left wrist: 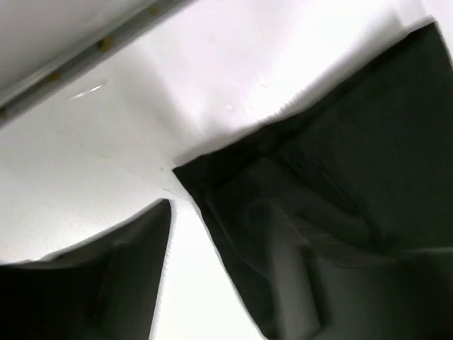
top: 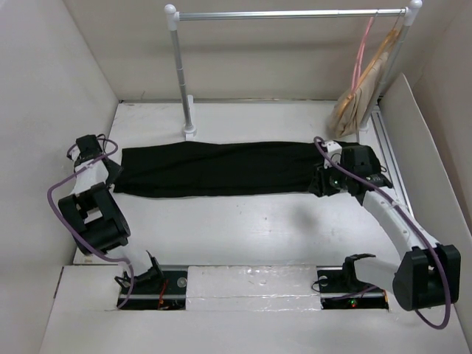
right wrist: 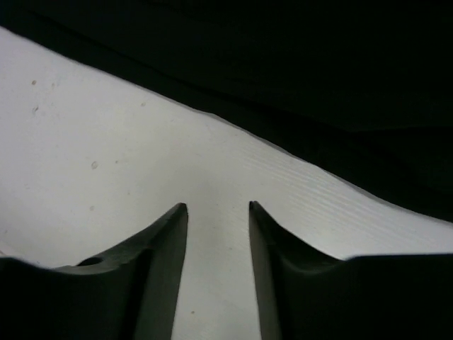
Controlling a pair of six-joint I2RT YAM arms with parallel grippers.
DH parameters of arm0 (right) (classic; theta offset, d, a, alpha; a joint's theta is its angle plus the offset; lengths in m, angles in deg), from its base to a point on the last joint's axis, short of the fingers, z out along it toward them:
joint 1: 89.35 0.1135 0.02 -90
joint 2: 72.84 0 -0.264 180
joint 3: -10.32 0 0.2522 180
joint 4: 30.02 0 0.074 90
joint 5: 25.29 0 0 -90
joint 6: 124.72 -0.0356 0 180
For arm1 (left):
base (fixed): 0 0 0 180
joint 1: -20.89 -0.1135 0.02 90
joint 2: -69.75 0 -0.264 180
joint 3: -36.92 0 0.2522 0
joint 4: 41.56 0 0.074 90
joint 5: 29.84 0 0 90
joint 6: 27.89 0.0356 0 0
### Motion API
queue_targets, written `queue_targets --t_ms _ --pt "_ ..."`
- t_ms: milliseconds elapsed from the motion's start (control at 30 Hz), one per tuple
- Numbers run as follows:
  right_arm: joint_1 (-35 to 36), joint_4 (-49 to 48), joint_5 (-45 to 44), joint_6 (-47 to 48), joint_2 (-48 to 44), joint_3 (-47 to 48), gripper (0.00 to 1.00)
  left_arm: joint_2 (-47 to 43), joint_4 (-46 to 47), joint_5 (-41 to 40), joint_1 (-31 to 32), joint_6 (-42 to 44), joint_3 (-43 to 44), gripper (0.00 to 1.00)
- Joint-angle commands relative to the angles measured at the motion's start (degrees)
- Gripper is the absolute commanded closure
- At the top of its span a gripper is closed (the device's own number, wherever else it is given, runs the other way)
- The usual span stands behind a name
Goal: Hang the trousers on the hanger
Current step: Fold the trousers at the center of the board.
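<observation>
Above the arms: shows trousers [top: 221, 168] flat in 1 long strip across the table [top: 243, 228], left gripper [top: 110, 168] at 1 end, right gripper [top: 324, 181] at the other, and hanger [top: 361, 48] on the rail [top: 287, 14], well apart. At left wrist: shows 2 parted fingers, bare table between, blurred cloth alongside. At right wrist: shows parted, empty jaws, cloth edge beyond the tips.

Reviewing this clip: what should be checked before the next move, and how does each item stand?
1. Trousers lie flat on the table: ok.
2. Left gripper at the trousers' end, jaws apart: ok.
3. Right gripper jaws open, only table between them: ok.
4. Hanger hangs on the rail: ok.
5. Hanger free to grab: cannot tell, tan hangers crowd it.
6. Trousers on hanger: not ok.
</observation>
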Motion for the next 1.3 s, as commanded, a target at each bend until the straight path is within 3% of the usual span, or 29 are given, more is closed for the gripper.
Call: queue_targets --t_ms 0,33,167,300,333,433,567,700,800,833,933,1133,1267 --pt "-4.7 -0.8 1.0 -1.2 1.0 1.2 0.51 1.6 -2.2 -6.1 -0.4 0.2 2.6 0.43" --pt "-8.1 -1.0 1.8 -2.0 1.3 1.1 0.44 1.4 -2.3 -6.1 -0.4 -0.2 3.2 0.3" --pt "-15.7 -4.5 5.7 -10.0 1.5 0.1 0.21 -3.6 -2.7 -4.0 -0.4 -3.4 6.0 0.26" --pt "-21.3 -8.3 1.6 -17.2 -0.6 -2.6 0.04 -9.0 -0.1 -5.7 11.8 -2.6 7.1 0.26" --pt "-22.2 -8.6 0.1 -18.4 -0.7 -3.5 0.0 -10.8 1.2 -7.0 20.3 -1.8 5.4 0.27" --pt "-25.8 -11.0 -3.6 -21.7 1.4 -4.8 0.0 -11.1 4.8 -5.9 31.5 -4.4 0.6 0.28" --pt "-28.3 -16.1 -3.6 -26.1 8.1 -5.7 0.0 -7.4 10.9 3.8 32.2 -6.8 -5.9 0.33" --pt "-28.8 -20.5 -5.6 -29.1 17.2 -4.1 0.14 -1.6 11.6 10.4 29.7 -6.7 -5.6 0.36" --pt "-28.8 -22.8 -4.8 -30.3 23.9 -2.1 0.46 0.8 13.7 13.8 26.6 -8.2 -6.9 0.38" --pt "-28.2 -23.1 -5.0 -30.2 25.0 -1.9 0.76 2.1 14.0 14.4 26.0 -8.4 -7.3 0.38" --pt "-28.9 -21.1 -5.4 -28.9 25.7 -2.9 1.0 4.9 11.7 17.1 21.9 -8.4 -7.4 0.38" --pt "-35.2 -15.6 -7.1 -23.7 11.3 -12.5 1.0 0.9 10.1 18.3 7.6 -7.1 -14.8 0.36" --pt "-41.1 -6.1 -6.0 -17.1 2.2 -17.0 1.0 -3.6 7.9 17.5 6.0 -8.4 -19.0 0.36"
